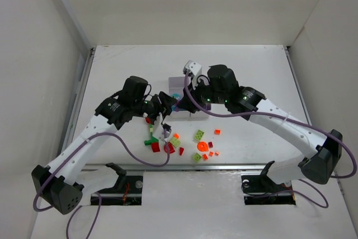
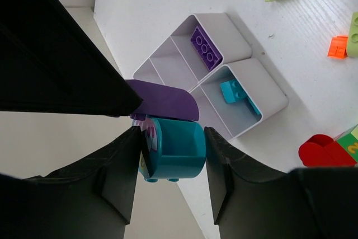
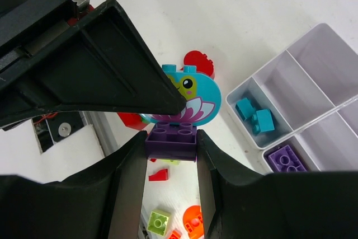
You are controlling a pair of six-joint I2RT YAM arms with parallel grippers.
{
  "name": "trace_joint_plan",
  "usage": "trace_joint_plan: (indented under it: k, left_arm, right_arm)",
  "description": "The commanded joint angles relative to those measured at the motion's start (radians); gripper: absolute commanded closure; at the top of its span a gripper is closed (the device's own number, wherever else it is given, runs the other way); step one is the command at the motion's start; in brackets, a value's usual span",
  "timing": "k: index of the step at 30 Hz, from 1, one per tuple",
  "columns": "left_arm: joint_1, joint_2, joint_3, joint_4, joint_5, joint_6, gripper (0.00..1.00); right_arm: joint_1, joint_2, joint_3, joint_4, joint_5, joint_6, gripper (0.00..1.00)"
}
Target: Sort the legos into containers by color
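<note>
My left gripper (image 2: 172,150) is shut on a round teal piece (image 2: 178,148) with a printed face. A purple brick (image 3: 171,140) is joined to that teal piece (image 3: 187,96), and my right gripper (image 3: 171,145) is shut on the brick. Both grippers meet in the air beside the white organiser (image 1: 193,117); the left gripper (image 1: 166,104) is on its left and the right gripper (image 1: 187,94) is over it. The organiser's compartments (image 2: 268,90) hold a purple brick (image 2: 204,46) and a teal brick (image 2: 232,90). In the right wrist view they hold two teal bricks (image 3: 254,116) and a purple brick (image 3: 286,159).
Loose legos lie near the table's front edge: lime green bricks (image 1: 198,135), an orange round piece (image 1: 202,146), small orange bits (image 1: 217,132), red pieces (image 1: 155,147) and a dark green one (image 1: 150,136). White walls enclose the table at the left, right and back.
</note>
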Motion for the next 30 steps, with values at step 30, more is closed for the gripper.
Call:
trace_joint_plan:
  k: [30]
  left_arm:
    - [-0.002, 0.098, -0.023, 0.261, -0.180, -0.693, 1.00]
  right_arm:
    - [-0.147, 0.066, -0.042, -0.138, 0.418, 0.156, 1.00]
